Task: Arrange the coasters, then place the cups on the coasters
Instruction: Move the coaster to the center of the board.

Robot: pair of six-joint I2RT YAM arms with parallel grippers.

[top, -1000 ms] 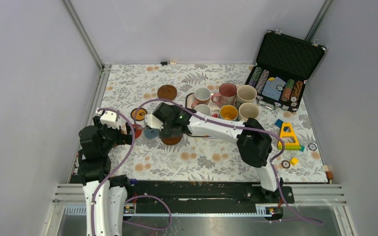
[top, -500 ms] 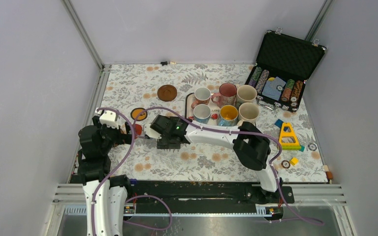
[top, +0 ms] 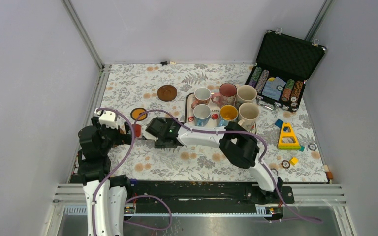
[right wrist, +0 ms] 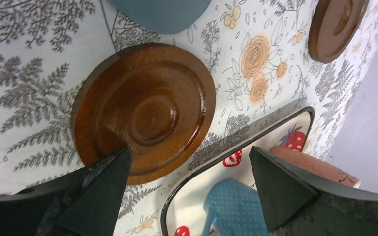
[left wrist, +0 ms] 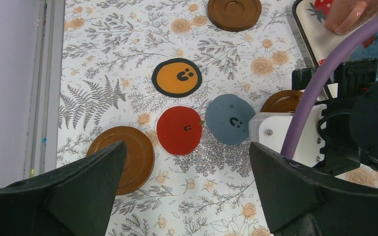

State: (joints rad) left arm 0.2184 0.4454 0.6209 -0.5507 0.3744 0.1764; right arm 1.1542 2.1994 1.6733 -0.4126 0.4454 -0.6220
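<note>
Lab robot cell, plain panel walls (top: pixel 29 73), aluminium frame posts (top: pixel 82 34), floral-clothed table (top: pixel 128 83), black mounting rail (top: pixel 202 189).

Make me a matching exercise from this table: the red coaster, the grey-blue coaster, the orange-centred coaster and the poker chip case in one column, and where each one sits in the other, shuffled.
Things:
1. red coaster
2. grey-blue coaster
3. orange-centred coaster
4. poker chip case

Places:
A. open, at the far right corner of the table
B. farthest of the three small coasters from the arm bases
C. right beside the white wrist of the right arm
D. between a brown coaster and another small coaster

Pairs: 1-D, 2-C, 3-B, 4-A
</note>
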